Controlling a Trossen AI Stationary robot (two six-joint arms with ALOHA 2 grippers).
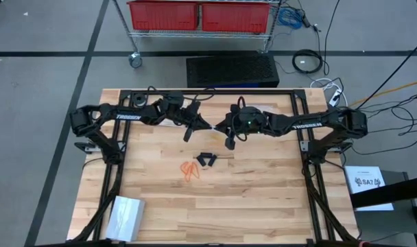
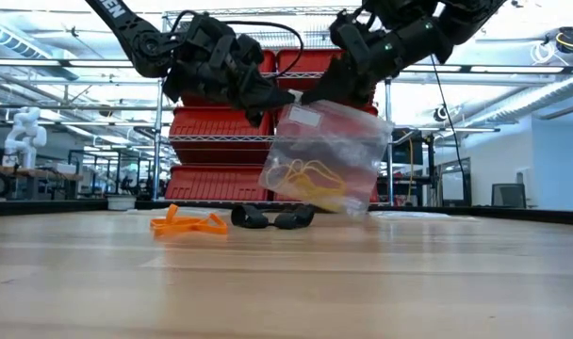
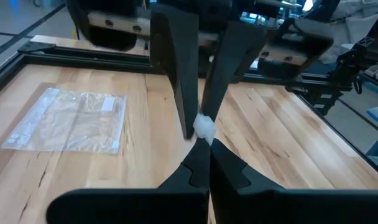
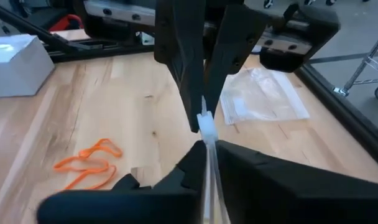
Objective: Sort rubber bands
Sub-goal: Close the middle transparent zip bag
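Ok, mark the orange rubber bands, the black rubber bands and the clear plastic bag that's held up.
orange rubber bands [image 2: 188,224]: low view, middle of pile.
black rubber bands [image 2: 272,218]: low view, cluster's centre.
clear plastic bag [image 2: 329,155]: low view, bag's front face.

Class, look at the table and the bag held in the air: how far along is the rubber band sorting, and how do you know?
Done: yellowish bands sit inside the clear bag. In hand: left gripper and right gripper both pinch that bag's top edge above the table. Left: orange bands and black bands lie loose on the wood; another clear bag lies flat.
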